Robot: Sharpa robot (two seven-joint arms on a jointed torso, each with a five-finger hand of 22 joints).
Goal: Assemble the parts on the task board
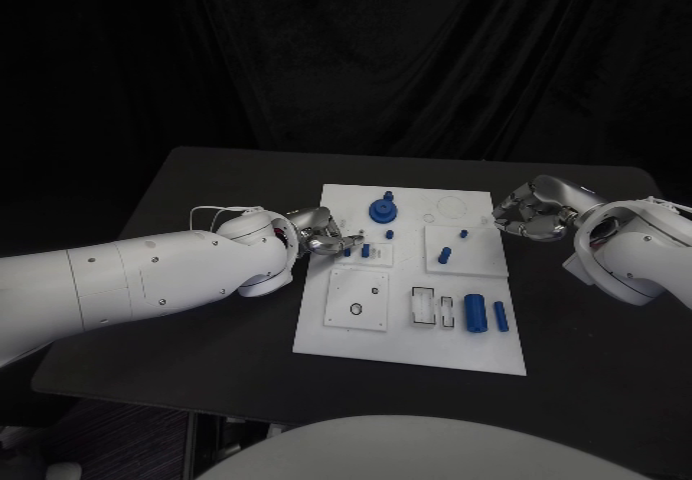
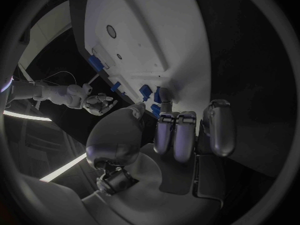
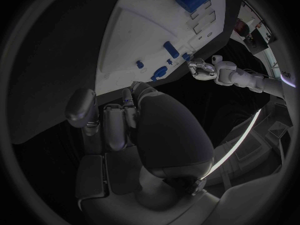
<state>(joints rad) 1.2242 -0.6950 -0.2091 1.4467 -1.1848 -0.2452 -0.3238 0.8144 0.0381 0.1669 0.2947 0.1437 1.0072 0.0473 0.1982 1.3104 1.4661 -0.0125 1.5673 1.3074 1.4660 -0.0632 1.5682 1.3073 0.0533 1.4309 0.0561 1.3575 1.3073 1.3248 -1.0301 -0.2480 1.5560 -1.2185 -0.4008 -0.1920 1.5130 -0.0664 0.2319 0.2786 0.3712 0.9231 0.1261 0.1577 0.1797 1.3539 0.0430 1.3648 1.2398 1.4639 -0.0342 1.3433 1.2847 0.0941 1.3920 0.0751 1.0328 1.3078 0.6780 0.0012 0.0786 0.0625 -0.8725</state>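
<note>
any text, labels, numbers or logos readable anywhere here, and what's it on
None can be read.
The task board shows outlines, holes and slots, with no printed words or numbers that I can make out.
The blue parts carry no visible marking.
The left hand and right hand show no legible brand or label.

Lab bench (black drapes (image 1: 433,70))

Left hand (image 2: 178,135) at task board (image 2: 150,40) edge, near blue parts (image 2: 145,92).
</note>
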